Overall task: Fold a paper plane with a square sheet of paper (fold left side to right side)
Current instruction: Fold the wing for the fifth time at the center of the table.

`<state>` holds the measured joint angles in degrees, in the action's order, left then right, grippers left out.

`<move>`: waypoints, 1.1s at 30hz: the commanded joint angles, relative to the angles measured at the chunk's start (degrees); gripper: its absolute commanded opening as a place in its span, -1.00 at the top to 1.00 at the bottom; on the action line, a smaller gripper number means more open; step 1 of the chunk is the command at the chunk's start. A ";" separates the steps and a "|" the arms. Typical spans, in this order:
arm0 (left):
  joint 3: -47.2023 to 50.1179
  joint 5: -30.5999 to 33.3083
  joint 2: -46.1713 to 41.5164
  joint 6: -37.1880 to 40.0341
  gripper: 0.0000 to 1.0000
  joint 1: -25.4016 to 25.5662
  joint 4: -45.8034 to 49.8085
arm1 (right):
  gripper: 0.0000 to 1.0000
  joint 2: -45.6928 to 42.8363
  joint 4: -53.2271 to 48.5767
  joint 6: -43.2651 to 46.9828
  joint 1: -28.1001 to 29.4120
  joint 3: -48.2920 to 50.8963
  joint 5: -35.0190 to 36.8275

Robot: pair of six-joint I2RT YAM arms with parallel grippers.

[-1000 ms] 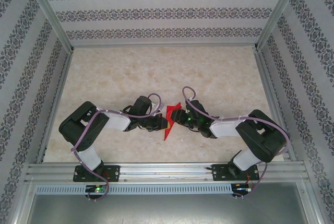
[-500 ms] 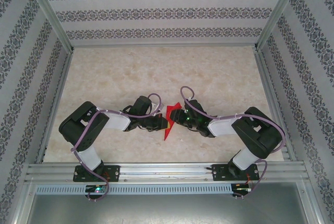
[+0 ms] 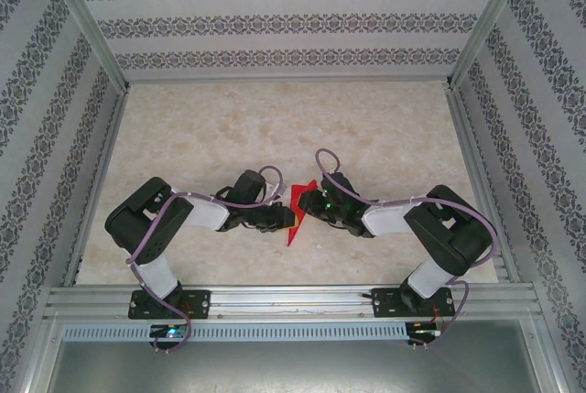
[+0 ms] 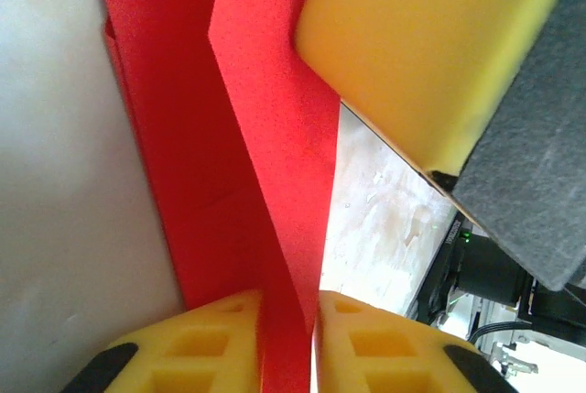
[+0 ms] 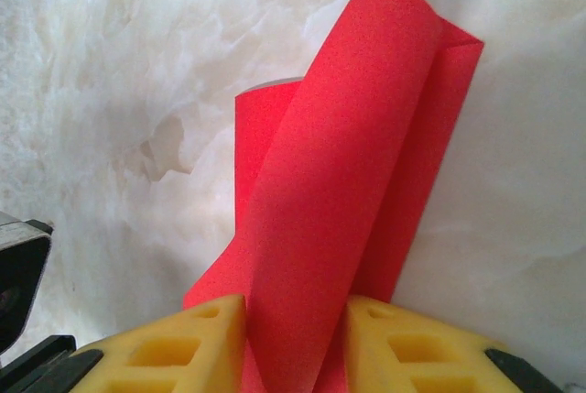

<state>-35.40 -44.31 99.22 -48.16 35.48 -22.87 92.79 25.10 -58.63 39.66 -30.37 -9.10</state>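
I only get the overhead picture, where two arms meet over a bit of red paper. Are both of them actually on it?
Observer: From the left wrist, the red paper runs between the yellow foam fingers of the left tool. I cannot tell whether they are squeezing it.
Operator: And the other arm?
Observer: From the right wrist, the right tool is part open around a raised flap of the paper.
Operator: Is that flap pressed flat?
Observer: No, it bows in a soft curve over the pale marbled tabletop, with no sharp crease there.
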 commanded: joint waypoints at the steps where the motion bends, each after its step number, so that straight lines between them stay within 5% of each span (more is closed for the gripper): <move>1: 0.24 1.40 -3.00 2.13 0.50 -1.09 2.53 | 0.34 3.86 -3.13 -0.52 1.08 -0.62 1.03; 16: -1.25 1.56 -1.62 3.44 0.29 -3.32 3.89 | 0.34 4.06 -3.13 -0.33 1.22 -0.93 0.84; 33: -3.27 0.77 2.81 4.06 0.86 -3.29 2.92 | 0.34 4.06 -3.57 -0.19 1.33 -1.25 0.75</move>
<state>-37.54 -43.00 101.21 -45.25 32.88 -20.05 92.95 23.75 -58.63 39.66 -31.07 -9.04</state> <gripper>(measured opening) 0.077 0.331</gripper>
